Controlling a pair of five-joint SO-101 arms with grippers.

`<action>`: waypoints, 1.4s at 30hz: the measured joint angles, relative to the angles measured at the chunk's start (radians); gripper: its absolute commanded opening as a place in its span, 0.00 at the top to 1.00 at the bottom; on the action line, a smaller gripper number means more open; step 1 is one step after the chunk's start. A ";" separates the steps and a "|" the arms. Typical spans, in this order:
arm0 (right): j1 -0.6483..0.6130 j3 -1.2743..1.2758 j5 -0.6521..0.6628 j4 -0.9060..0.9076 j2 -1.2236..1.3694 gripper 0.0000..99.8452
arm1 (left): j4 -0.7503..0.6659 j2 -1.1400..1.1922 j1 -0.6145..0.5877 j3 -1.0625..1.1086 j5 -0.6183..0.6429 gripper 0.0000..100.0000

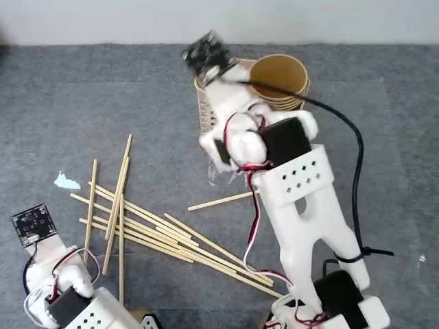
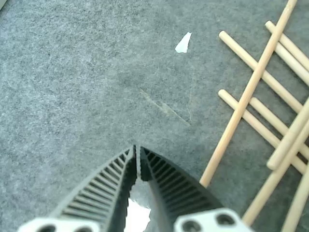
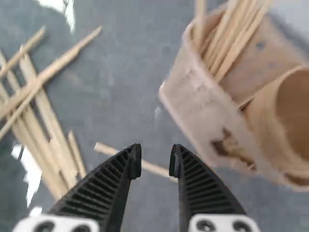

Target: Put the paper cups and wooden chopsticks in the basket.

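Observation:
Many wooden chopsticks (image 1: 137, 229) lie crossed on the grey mat left of centre. One chopstick (image 1: 221, 201) lies apart, nearer the basket. The woven basket (image 1: 204, 110) stands at the back with stacked paper cups (image 1: 278, 82) in it. In the right wrist view the basket (image 3: 212, 111) holds several chopsticks (image 3: 231, 38) and a paper cup (image 3: 285, 116). My right gripper (image 3: 154, 158) hangs open and empty beside the basket, above the single chopstick (image 3: 157, 167). My left gripper (image 2: 138, 152) is shut on nothing, low over bare mat, left of the chopstick pile (image 2: 270, 111).
A small white paper scrap (image 1: 66, 181) lies on the mat left of the pile, also the scrap (image 2: 183, 42) ahead of the left gripper. The right arm (image 1: 302, 205) stretches from the front edge up to the basket. Its black cable (image 1: 357, 171) loops on the right.

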 measured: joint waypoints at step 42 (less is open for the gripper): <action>-0.425 1.300 -0.201 -0.512 -0.420 0.76 | 0.000 0.000 0.000 0.000 0.000 0.98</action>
